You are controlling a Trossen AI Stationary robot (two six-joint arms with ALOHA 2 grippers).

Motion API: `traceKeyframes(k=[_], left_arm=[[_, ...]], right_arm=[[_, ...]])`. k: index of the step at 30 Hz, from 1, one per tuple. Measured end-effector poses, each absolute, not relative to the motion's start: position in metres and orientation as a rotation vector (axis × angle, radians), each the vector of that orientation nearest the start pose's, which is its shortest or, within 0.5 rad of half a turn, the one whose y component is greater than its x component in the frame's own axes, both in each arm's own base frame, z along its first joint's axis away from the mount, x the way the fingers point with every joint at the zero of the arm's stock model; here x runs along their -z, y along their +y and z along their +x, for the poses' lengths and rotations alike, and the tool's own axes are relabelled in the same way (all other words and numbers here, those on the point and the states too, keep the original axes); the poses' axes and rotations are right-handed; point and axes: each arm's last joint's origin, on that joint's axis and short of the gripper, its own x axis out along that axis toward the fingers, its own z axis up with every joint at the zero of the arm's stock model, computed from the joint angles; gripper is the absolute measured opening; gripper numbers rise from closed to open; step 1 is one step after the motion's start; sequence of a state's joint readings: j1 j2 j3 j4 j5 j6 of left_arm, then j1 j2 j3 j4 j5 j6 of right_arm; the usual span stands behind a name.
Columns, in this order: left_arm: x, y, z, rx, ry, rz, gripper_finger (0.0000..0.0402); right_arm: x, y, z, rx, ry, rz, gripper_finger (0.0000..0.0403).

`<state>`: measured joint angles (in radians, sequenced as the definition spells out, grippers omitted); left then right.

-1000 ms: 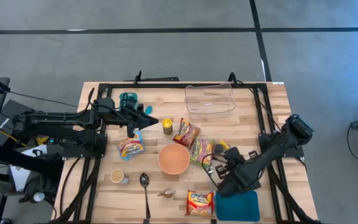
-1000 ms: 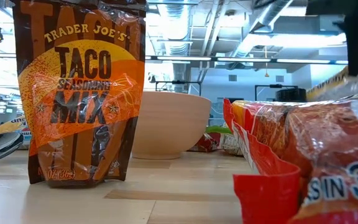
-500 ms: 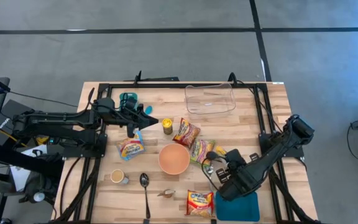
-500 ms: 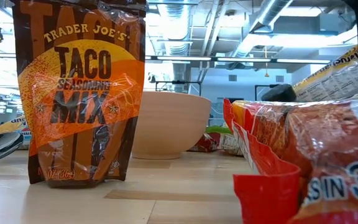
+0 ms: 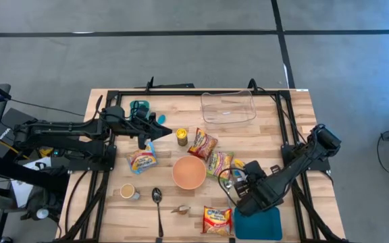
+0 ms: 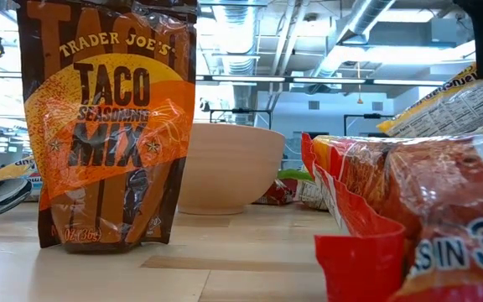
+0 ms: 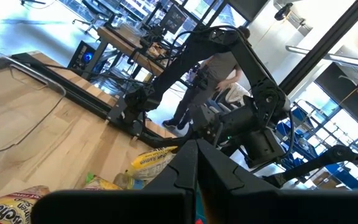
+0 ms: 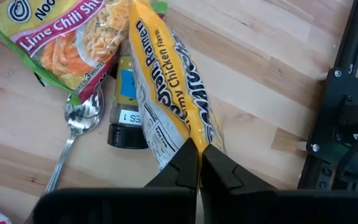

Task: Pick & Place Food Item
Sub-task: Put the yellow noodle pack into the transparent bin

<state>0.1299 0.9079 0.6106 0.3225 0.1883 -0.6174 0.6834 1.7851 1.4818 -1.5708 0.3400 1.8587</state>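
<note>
Pinching a yellow ramen packet point(image 8: 169, 106) by one end, the right claw point(image 8: 194, 163) has its fingers drawn tight together on the wrapper, which reads "Creamy Chicken Flavor" along its length. In the right wrist view the packet hangs out ahead of the fingers over a small dark bottle point(image 8: 127, 109) and a spoon point(image 8: 82, 118), with a green "Lime Chili" noodle packet point(image 8: 67, 40) just beside them on the desk point(image 8: 260, 50). From above, the right claw point(image 5: 243, 181) sits near the desk's right front part, between the bowl point(image 5: 189, 172) and a blue pad point(image 5: 258, 224), and the ramen packet point(image 5: 238, 165) shows only as a sliver of yellow next to it. In the low view its corner point(image 6: 451, 101) shows raised at the upper right, above a red noodle packet point(image 6: 409, 210).

The left claw point(image 5: 162, 131) waits over the desk's left side, fingers closed on nothing. A clear tub point(image 5: 228, 106) stands at the far edge. A taco mix pouch point(image 6: 107, 126) stands upright in front of the low camera.
</note>
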Motion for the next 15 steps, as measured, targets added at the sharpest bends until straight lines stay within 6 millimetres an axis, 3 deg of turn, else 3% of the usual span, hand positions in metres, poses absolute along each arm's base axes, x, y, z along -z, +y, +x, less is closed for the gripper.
traceKeyframes(k=[15], left_arm=[[-0.2996,0.0213,0.2045,0.064,-0.006,-0.613,0.0002]], right_arm=[[-0.2556,0.1813,0.2381,1.132,1.125,0.522,0.0000]])
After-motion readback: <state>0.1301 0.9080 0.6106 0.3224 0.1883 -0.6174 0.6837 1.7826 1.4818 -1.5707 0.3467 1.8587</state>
